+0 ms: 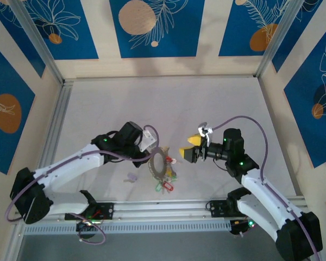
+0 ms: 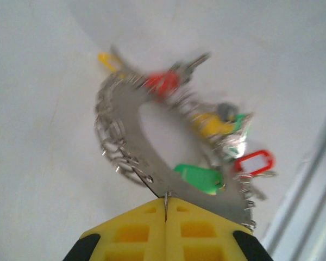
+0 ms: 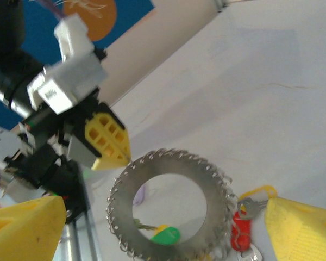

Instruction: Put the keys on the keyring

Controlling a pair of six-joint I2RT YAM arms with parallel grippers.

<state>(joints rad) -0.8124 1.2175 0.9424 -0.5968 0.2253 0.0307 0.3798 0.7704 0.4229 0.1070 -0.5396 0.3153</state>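
Left claw (image 2: 165, 202) is shut tight on my screen, its yellow fingers (image 2: 136, 234) pressed together with the thin edge of the keyring (image 3: 120, 209) pinched in the seam between them. From the top view the ring sits near the middle of the table (image 1: 168, 103), between the two arms, tipped up on edge rather than lying flat; I cannot tell whether its low side touches the surface. It is a grey metal band with a wide open centre and small wire loops fringing its outer rim. The keys hang off that rim: a green one (image 2: 200, 178) close to the pinch, a red-framed tag (image 2: 254, 162) just beyond it, a yellow one (image 2: 212, 125) further round, another red one (image 2: 162, 82) on the far side and a yellow loop (image 2: 110, 61) past that. The left wrist picture is blurred, so I cannot read finer detail on them. A pale lilac key (image 1: 132, 177) lies loose on the table, apart from the ring and on the left arm's side of it. Right claw (image 1: 188, 147) stands wide, facing the ring from the other side; in its own wrist view its two yellow fingers (image 3: 304, 228) sit at the lower corners with the ring framed in between, and nothing is gripped by them.
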